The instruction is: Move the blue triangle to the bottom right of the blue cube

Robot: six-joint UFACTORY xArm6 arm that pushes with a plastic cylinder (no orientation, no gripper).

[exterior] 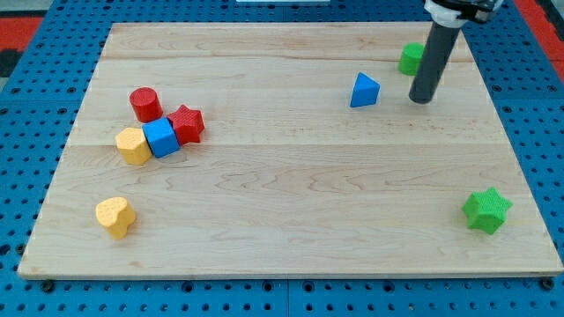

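Pale wood makes the counter (pixel 291 176), a light board lying on a blue pegboard (pixel 26 106) with rows of small holes. No writing, brand or label can be read on any surface.

The blue triangle (pixel 364 90) sits in the upper right part of the board, alone. My tip (pixel 422 99) is on the board just beside it, toward the view's right, with a small gap between them; they do not touch. The dark rod (pixel 434 60) goes up from the tip to the view's top edge. This arm carries no end effector, only the rod, so nothing can be spread or pinched.

Behind the rod, near the top right corner, is a green cylinder (pixel 410 58); the rod hides part of it.

The blue cube (pixel 161 137) is far away on the view's left, in a tight group. A yellow block (pixel 133 145) touches its left side, a red star (pixel 186 122) touches its upper right side, and a red cylinder (pixel 144 104) stands just above the group.

A yellow heart (pixel 115 217) lies alone near the bottom left. A green star (pixel 486 210) lies alone near the bottom right.
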